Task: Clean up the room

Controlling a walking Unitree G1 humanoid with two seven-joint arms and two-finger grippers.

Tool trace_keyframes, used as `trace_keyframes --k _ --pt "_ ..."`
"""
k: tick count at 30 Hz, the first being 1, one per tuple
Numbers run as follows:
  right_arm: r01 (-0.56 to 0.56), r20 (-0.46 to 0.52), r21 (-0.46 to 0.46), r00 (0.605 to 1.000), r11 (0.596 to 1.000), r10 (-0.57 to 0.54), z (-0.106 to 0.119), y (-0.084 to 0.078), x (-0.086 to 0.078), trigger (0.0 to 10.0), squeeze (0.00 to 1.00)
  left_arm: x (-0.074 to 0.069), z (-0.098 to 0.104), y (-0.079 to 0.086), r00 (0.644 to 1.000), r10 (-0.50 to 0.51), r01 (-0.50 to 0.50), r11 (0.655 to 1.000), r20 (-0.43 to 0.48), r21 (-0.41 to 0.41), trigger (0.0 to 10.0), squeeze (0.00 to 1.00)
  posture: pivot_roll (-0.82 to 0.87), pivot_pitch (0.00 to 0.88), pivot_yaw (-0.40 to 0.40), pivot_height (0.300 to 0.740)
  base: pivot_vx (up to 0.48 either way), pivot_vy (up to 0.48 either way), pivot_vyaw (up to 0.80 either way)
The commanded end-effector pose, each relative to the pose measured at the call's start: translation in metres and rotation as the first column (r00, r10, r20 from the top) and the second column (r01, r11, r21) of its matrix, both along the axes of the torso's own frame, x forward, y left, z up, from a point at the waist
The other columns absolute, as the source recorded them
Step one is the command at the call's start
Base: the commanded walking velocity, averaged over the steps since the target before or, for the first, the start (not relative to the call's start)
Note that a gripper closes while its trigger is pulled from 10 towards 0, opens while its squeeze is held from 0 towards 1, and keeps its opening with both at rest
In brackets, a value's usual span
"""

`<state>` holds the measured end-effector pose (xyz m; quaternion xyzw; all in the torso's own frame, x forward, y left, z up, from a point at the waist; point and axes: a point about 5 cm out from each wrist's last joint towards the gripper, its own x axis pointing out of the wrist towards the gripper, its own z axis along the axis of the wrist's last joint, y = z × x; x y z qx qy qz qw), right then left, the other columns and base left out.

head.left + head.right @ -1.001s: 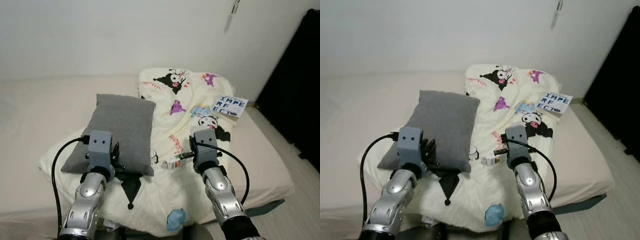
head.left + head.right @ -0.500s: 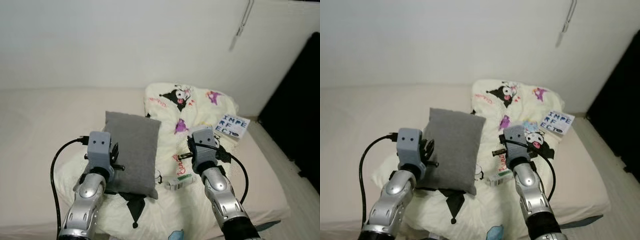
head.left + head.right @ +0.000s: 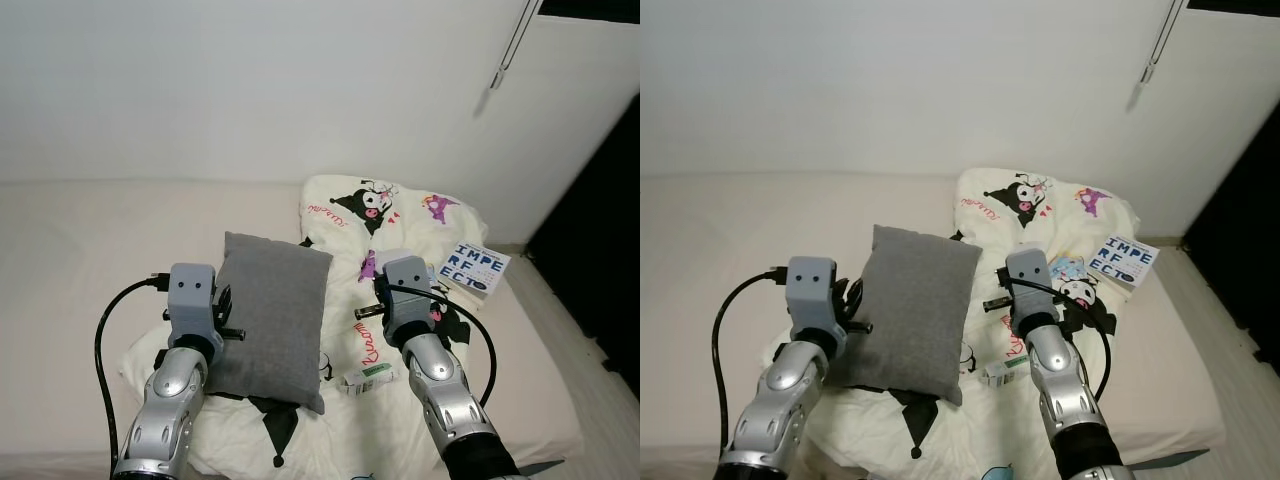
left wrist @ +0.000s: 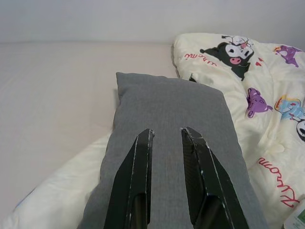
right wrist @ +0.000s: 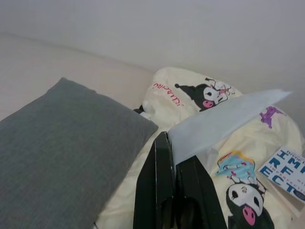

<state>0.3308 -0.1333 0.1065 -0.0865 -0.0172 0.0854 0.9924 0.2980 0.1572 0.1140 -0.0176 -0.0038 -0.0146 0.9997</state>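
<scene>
Right gripper (image 5: pixel 174 148) pinched shut on a pale sheet (image 5: pixel 224 119) (plain in the wrist view, partly hidden from the head); left gripper (image 4: pixel 167 136) fingers parted above the grey pillow (image 3: pixel 272 305); small box (image 3: pixel 368 378) on the cartoon blanket (image 3: pixel 400 215); book (image 3: pixel 478 268) beside.

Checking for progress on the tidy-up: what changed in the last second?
Mostly the view tilted up. Both arms reached farther up the bed: the left pincer, open, now over the middle of the grey pillow; the right pincer, shut on a white sheet, past the small box. Pillow, box, book and quilt lie unmoved.
</scene>
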Motion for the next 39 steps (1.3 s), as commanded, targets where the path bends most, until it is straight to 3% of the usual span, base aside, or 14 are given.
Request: trace_keyframes --k 1,9,24,27,32,39 --pt "0.017 -0.038 0.016 0.999 1.000 -0.017 -0.007 -0.002 -0.003 10.0 0.00 -0.003 -0.008 0.000 1.000 0.006 -0.006 1.000 -0.023 -0.013 10.0 0.00 0.08 0.091 -0.073 0.740 0.000 0.000 0.00" --pt "0.017 -0.077 0.006 0.997 1.000 -0.017 -0.018 0.001 -0.007 10.0 0.00 -0.006 -0.018 0.008 0.998 0.030 -0.030 1.000 -0.056 0.010 10.0 0.00 0.08 0.089 -0.073 0.740 0.000 0.000 0.00" --pt "0.028 -0.099 0.023 0.995 0.999 -0.025 -0.025 0.001 -0.010 10.0 0.00 -0.007 -0.029 0.000 0.993 -0.031 0.039 0.996 -0.110 0.075 10.0 0.00 0.08 0.090 -0.065 0.740 0.000 0.000 0.00" --pt "0.033 -0.155 -0.031 0.987 0.999 -0.038 -0.041 -0.005 -0.016 10.0 0.00 -0.007 -0.048 0.001 0.982 -0.006 0.025 0.995 -0.187 0.096 10.0 0.00 0.08 0.098 -0.067 0.740 0.000 0.000 0.00" --pt "0.049 -0.192 -0.040 0.980 0.998 -0.056 -0.050 -0.010 -0.021 10.0 0.00 -0.007 -0.058 0.005 0.972 0.033 -0.004 0.992 -0.231 0.122 10.0 0.00 0.08 0.105 -0.061 0.740 0.000 0.000 0.00" --pt "0.062 -0.195 -0.029 0.979 0.998 -0.066 -0.051 -0.011 -0.023 10.0 0.00 -0.007 -0.052 0.007 0.980 0.034 -0.017 0.996 -0.195 0.089 10.0 0.00 0.08 0.105 -0.056 0.740 0.000 0.000 0.00"
